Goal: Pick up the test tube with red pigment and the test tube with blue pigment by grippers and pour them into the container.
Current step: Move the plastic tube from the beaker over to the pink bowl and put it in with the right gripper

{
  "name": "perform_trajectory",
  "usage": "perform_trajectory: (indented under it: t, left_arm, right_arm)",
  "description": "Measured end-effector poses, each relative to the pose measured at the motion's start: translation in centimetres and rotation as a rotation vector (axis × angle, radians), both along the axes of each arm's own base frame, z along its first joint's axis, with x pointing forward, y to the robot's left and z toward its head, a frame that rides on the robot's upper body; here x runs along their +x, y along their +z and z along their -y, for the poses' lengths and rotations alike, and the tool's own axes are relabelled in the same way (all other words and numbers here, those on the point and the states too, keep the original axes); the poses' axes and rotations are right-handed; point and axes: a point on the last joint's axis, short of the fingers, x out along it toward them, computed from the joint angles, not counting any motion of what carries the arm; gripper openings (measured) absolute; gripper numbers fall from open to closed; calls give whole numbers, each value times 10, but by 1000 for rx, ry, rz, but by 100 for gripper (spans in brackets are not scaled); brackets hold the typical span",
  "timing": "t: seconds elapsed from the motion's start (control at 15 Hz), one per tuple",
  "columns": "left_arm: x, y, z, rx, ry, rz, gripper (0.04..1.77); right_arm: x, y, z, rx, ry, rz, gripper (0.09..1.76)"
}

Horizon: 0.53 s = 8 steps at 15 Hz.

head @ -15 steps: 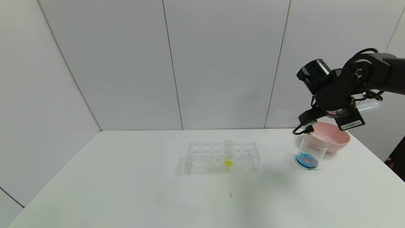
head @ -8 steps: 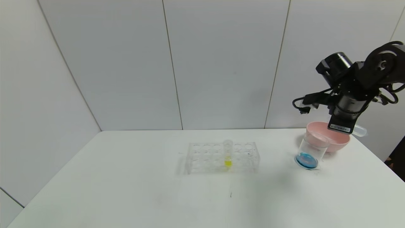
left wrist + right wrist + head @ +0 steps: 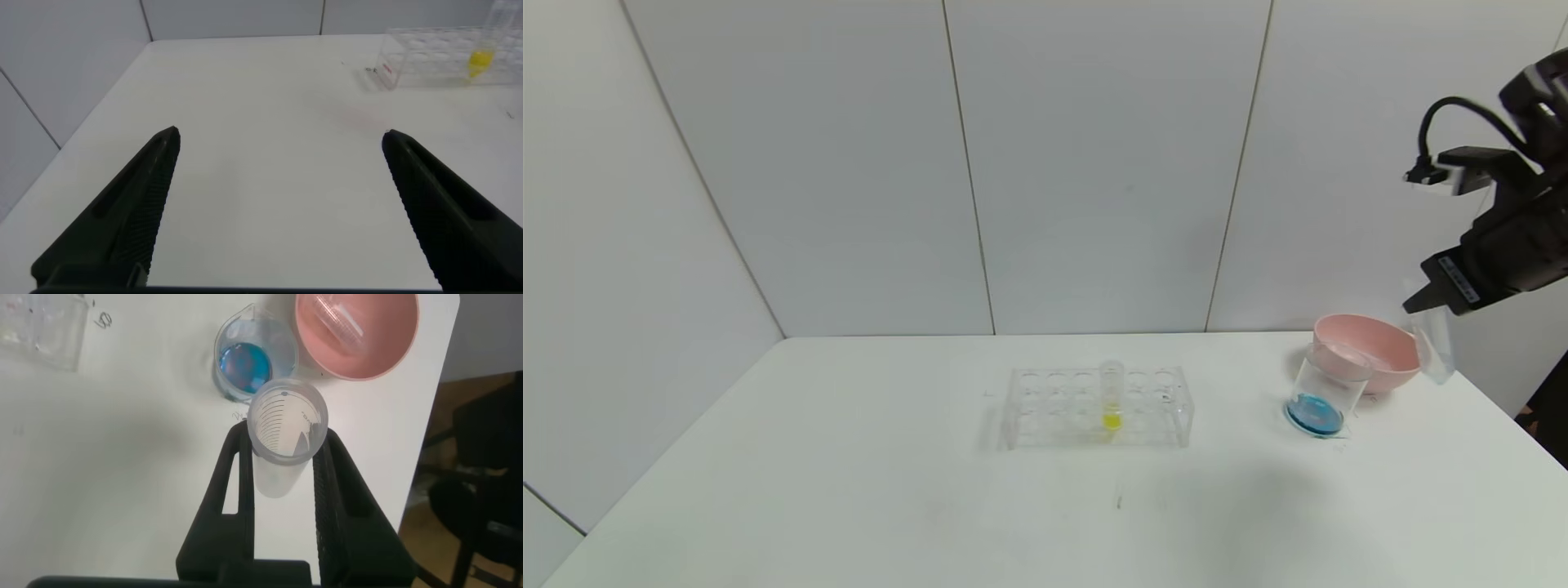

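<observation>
My right gripper (image 3: 1425, 306) is shut on an empty clear test tube (image 3: 1434, 347), which hangs just right of the pink bowl; in the right wrist view this gripper (image 3: 286, 434) holds the tube (image 3: 286, 420) mouth toward the camera. No red or blue liquid shows in any tube. The container (image 3: 1323, 396), a clear beaker, stands left of the bowl with blue liquid at its base, also seen in the right wrist view (image 3: 253, 351). My left gripper (image 3: 279, 135) is open and empty over bare table at the left, outside the head view.
The pink bowl (image 3: 1376, 351) at the table's back right holds another empty tube (image 3: 339, 322). A clear tube rack (image 3: 1098, 404) at mid-table holds a yellow-liquid tube (image 3: 1111, 396). The table's right edge lies close beside the bowl.
My right arm has swung up and to the right, away from above the beaker. The held tube has turned from lying sideways to hanging upright beside the bowl.
</observation>
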Motion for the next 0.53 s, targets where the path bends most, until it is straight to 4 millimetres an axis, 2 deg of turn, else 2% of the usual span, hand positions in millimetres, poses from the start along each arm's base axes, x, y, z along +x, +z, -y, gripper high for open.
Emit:
perform_trajectory:
  t: [0.13,0.27,0.53]
  left_arm:
    - [0,0,0,0,0,-1,176]
    - [0,0,0,0,-1,0,176]
    - [0,0,0,0,0,0,176]
  right_arm:
    - [-6,5,12,91,-78,105,48]
    - [-6,0,21,138,-130,230,48]
    - [0,-23,42,184,-225,449,48]
